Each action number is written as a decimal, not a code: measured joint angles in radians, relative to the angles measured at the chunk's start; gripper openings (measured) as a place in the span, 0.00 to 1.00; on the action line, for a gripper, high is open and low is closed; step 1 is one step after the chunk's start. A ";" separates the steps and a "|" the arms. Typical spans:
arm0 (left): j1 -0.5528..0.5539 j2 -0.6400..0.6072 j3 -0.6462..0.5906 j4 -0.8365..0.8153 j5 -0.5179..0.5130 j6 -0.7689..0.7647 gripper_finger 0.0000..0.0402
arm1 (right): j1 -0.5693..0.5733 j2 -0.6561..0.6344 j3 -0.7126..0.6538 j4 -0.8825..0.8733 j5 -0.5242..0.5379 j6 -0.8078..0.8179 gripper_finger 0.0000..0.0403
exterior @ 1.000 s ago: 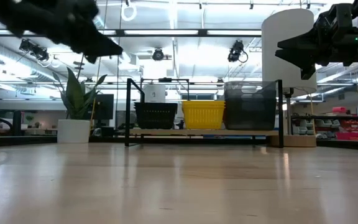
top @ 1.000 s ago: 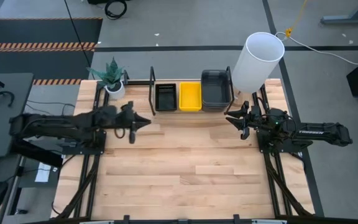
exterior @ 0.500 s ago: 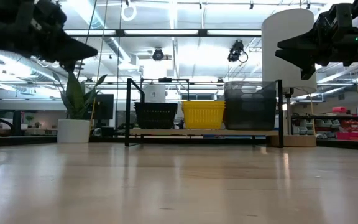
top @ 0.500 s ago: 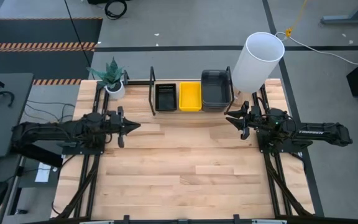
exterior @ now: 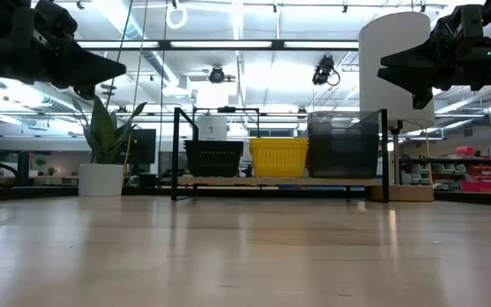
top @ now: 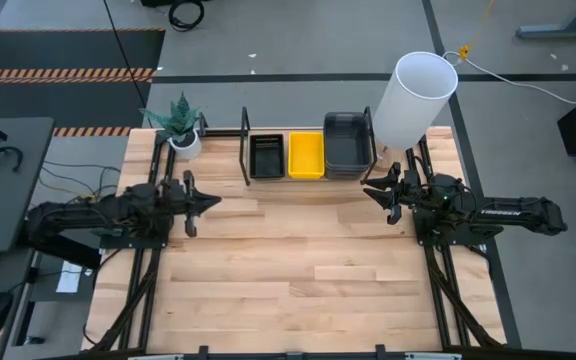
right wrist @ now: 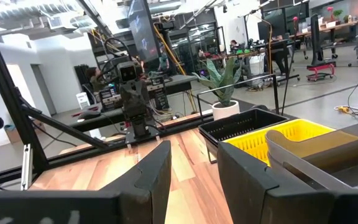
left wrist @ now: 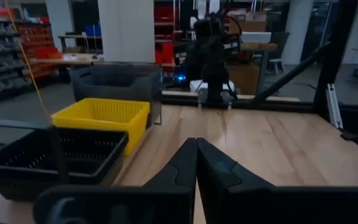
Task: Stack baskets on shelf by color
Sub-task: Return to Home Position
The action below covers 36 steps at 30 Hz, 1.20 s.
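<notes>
low view: closest to the camera is the bare wooden table (exterior: 245,256). both arms hang above it, well clear of the wood. the left gripper (exterior: 118,65) is over the left side of the table, nose aimed across toward the other arm. its wrist camera shows the two fingers (left wrist: 179,168) pressed flat together, so that pincer is closed on itself. the right gripper (exterior: 388,73) is over the right side, facing back the other way. its fingers (right wrist: 151,177) are spread apart, with only table showing in the gap. from above, the two arms sit about level with each other, each near its own table edge and a bit in front of the shelf.

further back, the shelf (exterior: 280,181) stands along the far edge of the table. all the baskets i can see are on its board, side by side between the black bars. the black basket (exterior: 213,158) is at the left end, the yellow basket (exterior: 278,157) is in the middle and the grey basket (exterior: 342,145) is at the right end. the grey one stands taller than the other two. can't tell how many are nested in each pile.

just off the shelf's left end there's a plant (exterior: 105,136) in a white pot, and by the right end a tall white tube (exterior: 395,60). behind all that is a workshop with ceiling lights.
</notes>
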 joint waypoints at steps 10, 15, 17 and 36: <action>-0.004 -0.089 -0.052 -0.041 0.094 -0.022 0.03 | 0.000 0.000 0.000 0.000 0.000 0.000 0.34; -0.004 -0.101 -0.065 -0.029 0.108 0.014 0.03 | 0.000 0.000 0.000 0.000 0.000 0.000 0.34; -0.004 -0.101 -0.065 -0.027 0.108 -0.021 0.03 | 0.000 0.000 0.000 0.000 0.000 0.000 0.34; -0.004 -0.099 -0.065 -0.036 0.106 -0.292 0.04 | 0.000 0.000 0.000 0.000 0.000 0.000 0.34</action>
